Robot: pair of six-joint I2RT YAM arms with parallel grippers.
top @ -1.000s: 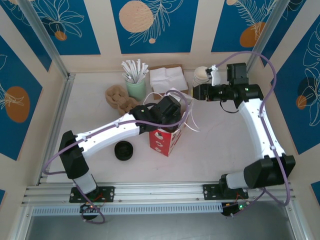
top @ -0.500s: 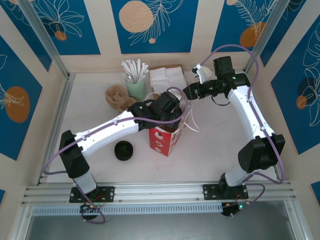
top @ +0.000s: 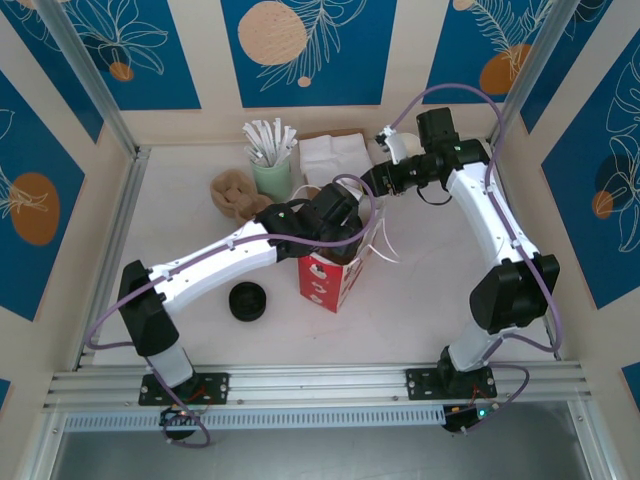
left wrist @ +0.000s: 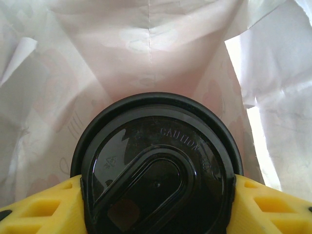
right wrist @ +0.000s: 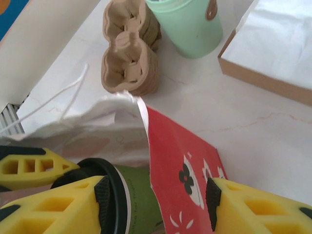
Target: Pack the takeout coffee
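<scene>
inside bag (left wrist: 146,58), left pincer (left wrist: 156,200) grips takeout coffee (right wrist: 139,195); lid (left wrist: 161,146) reads "caution"; right pincer (right wrist: 158,200) part open.

The coffee (left wrist: 156,180) has a glossy black plastic lid with raised lettering that catches highlights; its side is matt olive paper. The bag (right wrist: 180,165) is paper: smooth, printed red and white outside, plain white, creased and faintly translucent inside. The left fingers (left wrist: 39,209) and right fingers (right wrist: 48,209) are matt yellow plastic, the right with black pads (right wrist: 103,197). Near the table's (right wrist: 234,122) far edge, the carriers (right wrist: 129,53) are rough brown pulp and the mint cup (right wrist: 187,24) is smooth. The table is pale, smooth and faintly veined.
</scene>
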